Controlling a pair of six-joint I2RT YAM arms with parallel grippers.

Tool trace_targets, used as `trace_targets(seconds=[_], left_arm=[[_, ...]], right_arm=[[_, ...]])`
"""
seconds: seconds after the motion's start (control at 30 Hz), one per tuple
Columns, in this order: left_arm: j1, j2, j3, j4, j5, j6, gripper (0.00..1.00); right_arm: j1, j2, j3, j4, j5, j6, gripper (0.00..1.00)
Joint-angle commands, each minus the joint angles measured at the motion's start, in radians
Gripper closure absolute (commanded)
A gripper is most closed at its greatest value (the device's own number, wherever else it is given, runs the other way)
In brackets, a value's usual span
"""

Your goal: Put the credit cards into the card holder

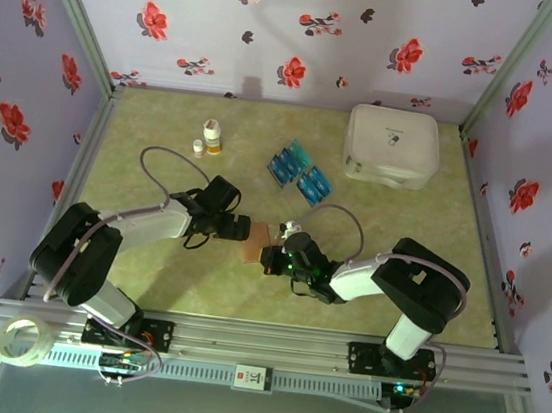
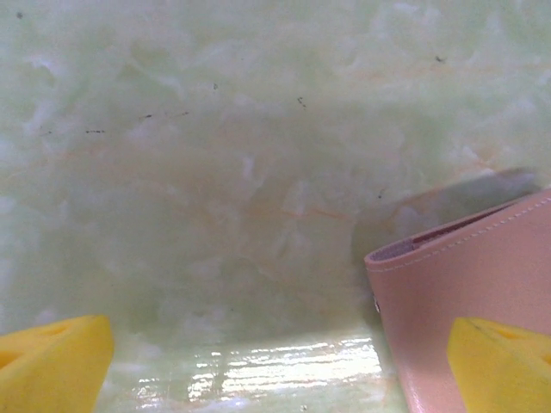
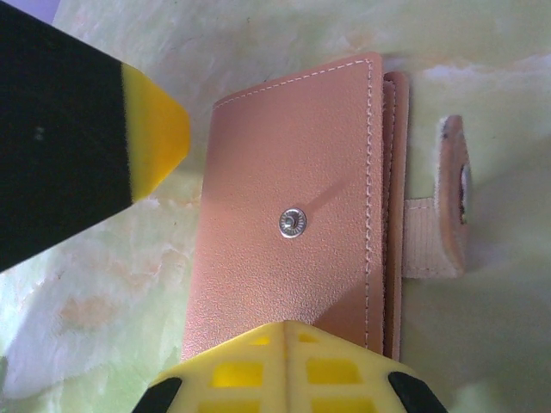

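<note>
Mid-table, between the arms: card holder (image 3: 284, 172) lies flat, folded, its snap strap unfastened. Left gripper (image 2: 275, 370) jaws wide apart, one fingertip just beside the holder. Right gripper (image 3: 284, 370) fingers together, over the holder's near edge. Credit cards (image 1: 300, 172) clustered farther back, apart.

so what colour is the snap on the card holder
Silver metal; the snap sits mid-face on the tan-pink card holder, clearest in the right wrist view.

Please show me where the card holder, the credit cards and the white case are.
card holder (image 3: 284, 155): right wrist view, front flap.
credit cards (image 1: 288, 164): top view, a card in the group.
white case (image 1: 392, 145): top view, middle of lid.
</note>
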Motion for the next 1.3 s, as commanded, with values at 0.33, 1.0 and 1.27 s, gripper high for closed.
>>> trace_targets(seconds=[0.33, 1.0, 1.27], left_arm=[[-0.029, 0.053, -0.037, -0.018, -0.124, -0.026, 0.00], [-0.040, 0.073, -0.053, 0.001, -0.144, -0.024, 0.00], [-0.039, 0.072, -0.060, 0.005, -0.145, -0.025, 0.00]], right_arm=[[-0.008, -0.166, 0.169, -0.402, -0.004, -0.091, 0.75], [-0.133, -0.098, 0.487, -0.955, 0.077, -0.220, 0.60], [-0.132, -0.031, 0.531, -0.961, 0.076, -0.236, 0.72]])
